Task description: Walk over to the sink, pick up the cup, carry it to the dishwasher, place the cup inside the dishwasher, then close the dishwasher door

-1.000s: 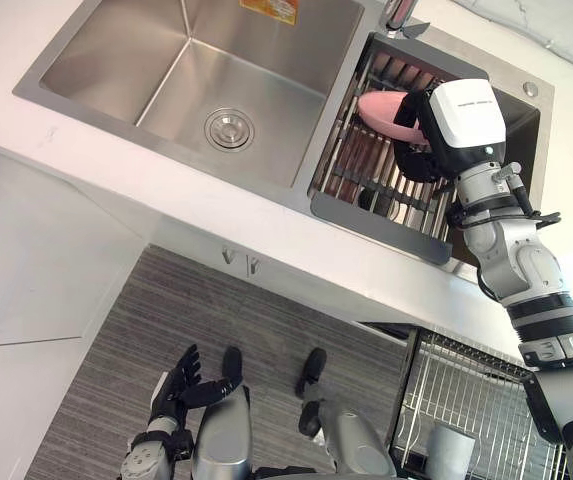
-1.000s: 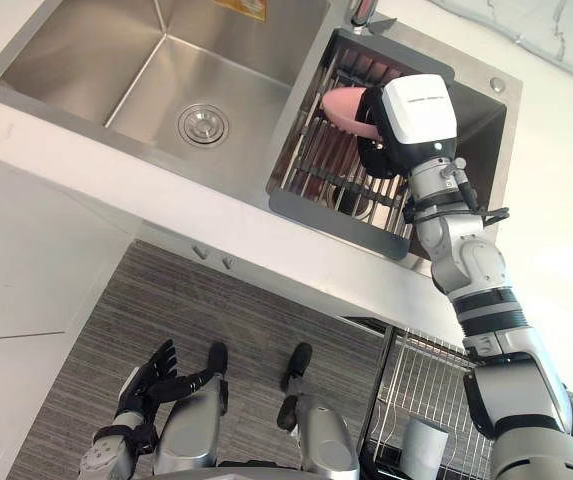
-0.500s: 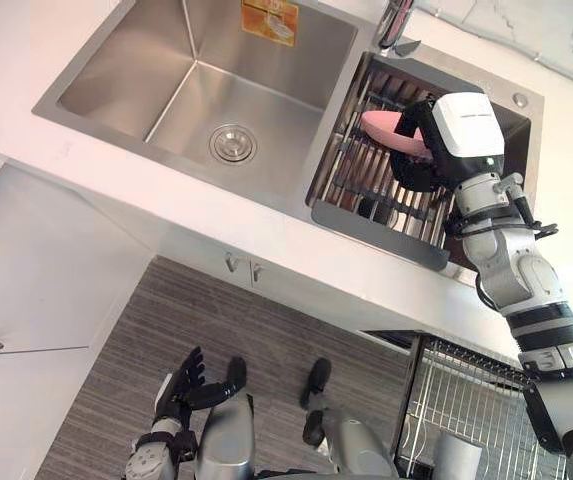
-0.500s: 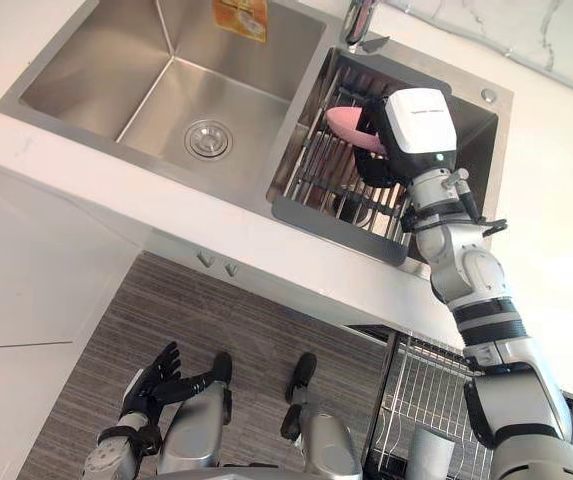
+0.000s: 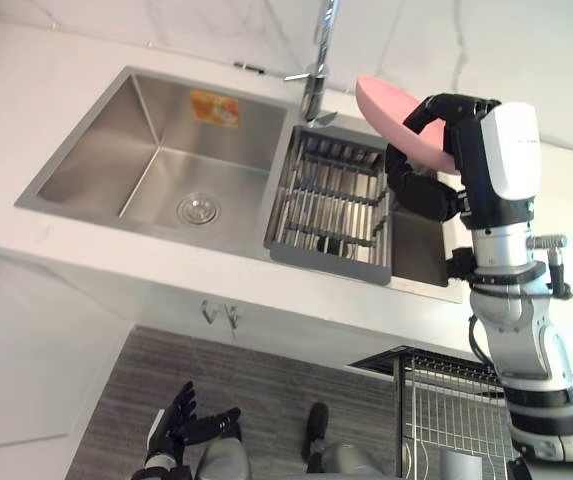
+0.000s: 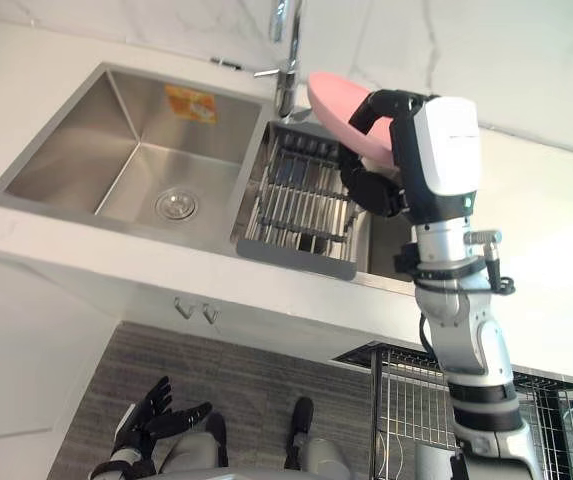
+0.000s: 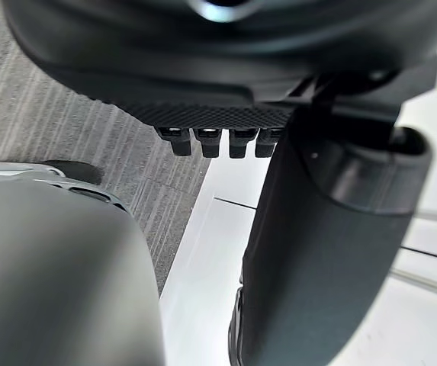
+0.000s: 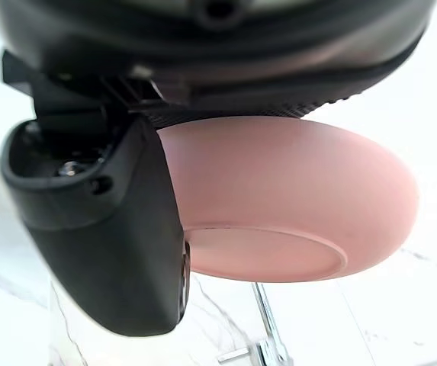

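My right hand [image 5: 436, 190] is shut on a pink, bowl-shaped cup [image 5: 391, 112], with the thumb on one side and the fingers curled on the other. It holds the cup tilted in the air above the far right corner of the sink, beside the faucet [image 5: 316, 75]. In the right wrist view the thumb [image 8: 119, 252] presses against the cup's [image 8: 294, 191] rounded wall next to its base ring. My left hand [image 5: 178, 422] hangs low over the floor, open, holding nothing.
The steel sink has a bare left basin [image 5: 156, 165] and a wire drain rack [image 5: 331, 205] in the right basin. White counter surrounds it. Lower right, the pulled-out dishwasher rack [image 5: 446, 410] stands beside cabinet fronts and grey plank floor.
My right hand has lifted the pink cup out of the drain rack, up above the sink's far corner. The camera has also shifted, showing more of the back wall.
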